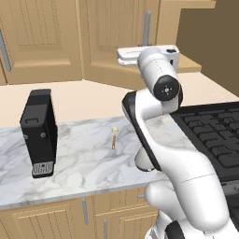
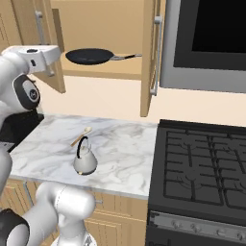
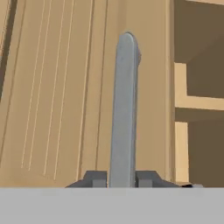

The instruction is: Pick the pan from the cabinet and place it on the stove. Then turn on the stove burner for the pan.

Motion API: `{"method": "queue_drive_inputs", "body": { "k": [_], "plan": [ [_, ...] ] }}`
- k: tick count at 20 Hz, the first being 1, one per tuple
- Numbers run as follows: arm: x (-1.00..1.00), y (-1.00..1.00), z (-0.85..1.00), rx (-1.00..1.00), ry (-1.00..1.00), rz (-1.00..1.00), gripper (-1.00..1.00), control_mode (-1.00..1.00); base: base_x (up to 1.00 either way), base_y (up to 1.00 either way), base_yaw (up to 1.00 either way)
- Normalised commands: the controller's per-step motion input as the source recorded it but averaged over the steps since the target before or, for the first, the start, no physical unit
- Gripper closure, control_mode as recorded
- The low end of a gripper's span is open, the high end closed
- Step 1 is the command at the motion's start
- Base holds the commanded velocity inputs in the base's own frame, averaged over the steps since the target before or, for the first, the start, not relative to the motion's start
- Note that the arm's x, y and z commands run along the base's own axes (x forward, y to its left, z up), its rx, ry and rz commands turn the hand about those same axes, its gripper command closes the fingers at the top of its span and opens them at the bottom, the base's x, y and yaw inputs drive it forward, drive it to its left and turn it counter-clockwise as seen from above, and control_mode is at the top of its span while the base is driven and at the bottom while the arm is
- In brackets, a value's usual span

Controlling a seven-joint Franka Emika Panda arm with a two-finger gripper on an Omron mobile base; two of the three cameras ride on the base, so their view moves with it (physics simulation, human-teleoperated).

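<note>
Nearest to the robot, on the marble counter just left of the stove, stands a silver kettle, with a small wooden spoon a little behind it. The grates of the stove are bare: no pan is on them, and I judge that no burner has been turned on yet, though the knobs are too small to read.

Further back and higher, left of the stove, the cabinet already has its doors swung out. The gripper is at the left door: in the hand view its two tips stand on either side of the grey bar handle, close against it, so it seems to pinch the handle.

Deepest, the pan lies flat on the cabinet shelf, its handle pointing toward the stove side, untouched.

So only the opening is done. Releasing the handle, taking the pan, placing it and lighting the burner all remain.
</note>
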Motion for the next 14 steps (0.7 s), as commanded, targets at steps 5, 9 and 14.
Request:
{"method": "queue_drive_inputs", "body": {
  "k": [5,9,14],
  "plan": [
    [-0.60,0.79,0.00,-0.05,0.00,-0.03,-1.00,-1.00,0.00,0.00,0.00],
    [-0.52,0.39,-0.03,-0.02,0.02,0.03,-1.00,-1.00,0.00,0.00,0.00],
    [-0.62,-0.01,-0.01,0.07,0.00,0.01,-1.00,-1.00,0.00,0.00,0.00]
  ]
}}
